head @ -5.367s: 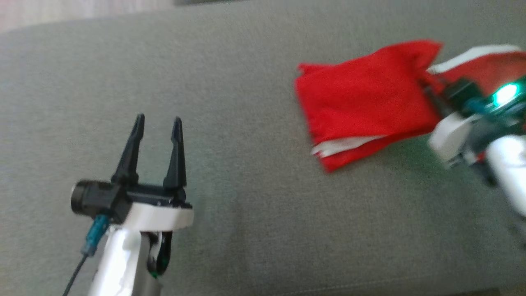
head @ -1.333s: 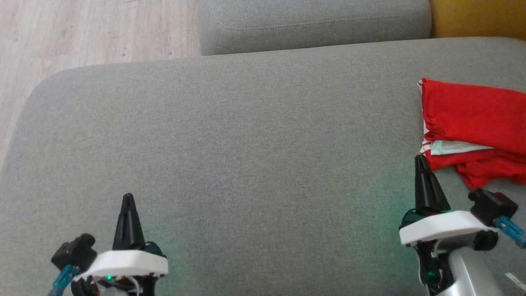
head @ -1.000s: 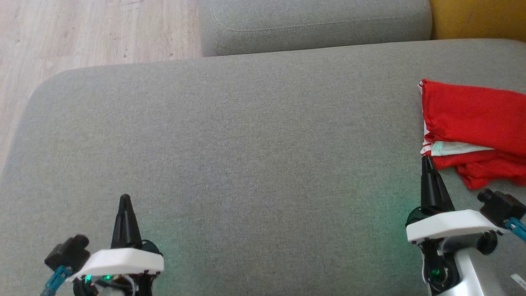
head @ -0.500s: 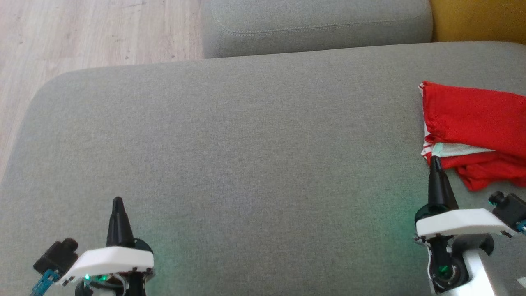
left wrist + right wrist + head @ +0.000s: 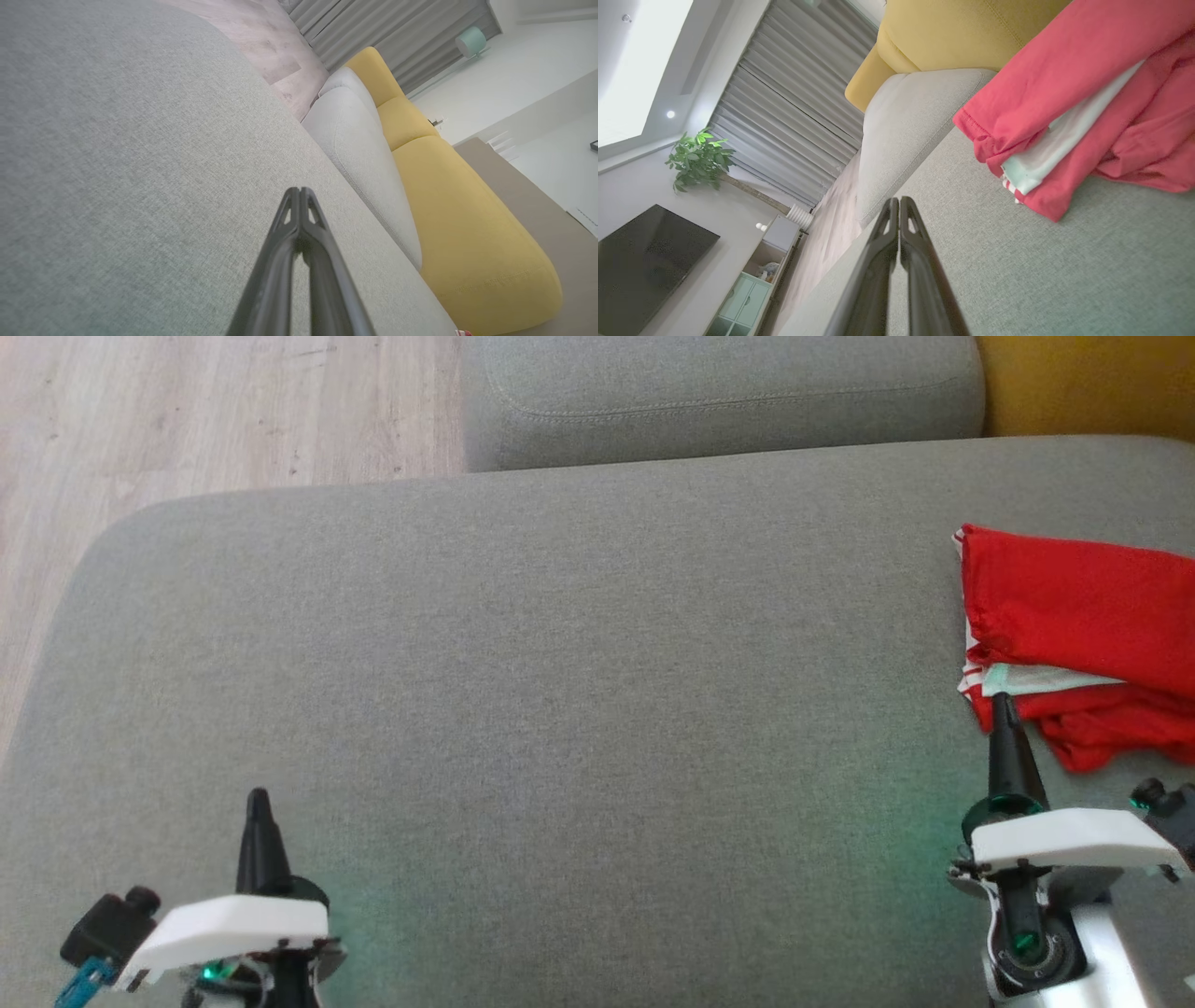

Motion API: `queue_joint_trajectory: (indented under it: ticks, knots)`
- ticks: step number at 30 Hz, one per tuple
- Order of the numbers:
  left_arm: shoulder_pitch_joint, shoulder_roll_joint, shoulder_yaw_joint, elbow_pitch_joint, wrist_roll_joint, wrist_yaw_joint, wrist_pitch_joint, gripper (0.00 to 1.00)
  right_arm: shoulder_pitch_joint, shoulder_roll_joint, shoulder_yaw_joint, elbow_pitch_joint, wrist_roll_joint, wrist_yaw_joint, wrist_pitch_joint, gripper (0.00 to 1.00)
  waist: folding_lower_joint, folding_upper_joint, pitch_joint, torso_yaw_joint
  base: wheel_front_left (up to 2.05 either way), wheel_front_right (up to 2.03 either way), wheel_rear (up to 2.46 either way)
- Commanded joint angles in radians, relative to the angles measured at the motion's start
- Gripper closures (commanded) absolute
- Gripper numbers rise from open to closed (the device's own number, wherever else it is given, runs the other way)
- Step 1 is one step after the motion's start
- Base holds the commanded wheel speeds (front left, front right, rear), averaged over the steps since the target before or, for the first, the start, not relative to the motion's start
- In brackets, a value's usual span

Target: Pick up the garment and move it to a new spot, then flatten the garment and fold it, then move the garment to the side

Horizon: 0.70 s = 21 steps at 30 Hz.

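The garment [image 5: 1083, 616], red with a white band showing between its folded layers, lies folded at the right edge of the grey sofa seat [image 5: 560, 663]; the right wrist view shows the garment [image 5: 1087, 84] ahead and to the right. No lettering shows. My right gripper [image 5: 1002, 705] is shut and empty, its tip just in front of the garment's near left corner, apart from it. At the lower left my left gripper [image 5: 257, 800] is also shut with nothing in it, far from the garment. In both wrist views the fingers [image 5: 299, 200] [image 5: 899, 205] press together.
A grey back cushion [image 5: 719, 392] runs along the far side of the seat, with a yellow cushion [image 5: 1083, 383] at the far right. Wooden floor [image 5: 187, 411] lies beyond the seat's left end. The right wrist view shows a plant [image 5: 698, 158] and a dark screen [image 5: 640, 261] across the room.
Both grippers have drawn back toward the bottom of the head view and closed. The head view has shifted slightly. The garment lies where it was released.
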Motion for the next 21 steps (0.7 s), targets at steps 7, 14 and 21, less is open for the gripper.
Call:
queue_joint_trajectory:
  ticks: [7, 14, 21]
  knots:
    - [-0.046, 0.004, 0.041, -0.041, -0.085, -0.013, 0.022, 1.0, -0.018, -0.018, -0.004, -0.043, 0.1, -0.001, 0.024, 1.0, 0.0, 0.0, -0.003, 0.002, 0.0, 0.0, 0.0]
    - [-0.047, 0.005, 0.053, -0.045, -0.157, -0.018, 0.042, 1.0, -0.015, -0.018, -0.013, -0.047, 0.183, -0.001, 0.044, 1.0, 0.0, 0.0, -0.007, 0.004, 0.0, 0.0, 0.0]
    - [-0.048, 0.005, 0.065, -0.049, -0.229, -0.023, 0.063, 1.0, -0.012, -0.018, -0.023, -0.051, 0.267, -0.001, 0.064, 1.0, 0.0, 0.0, -0.01, 0.006, 0.0, 0.0, 0.0]
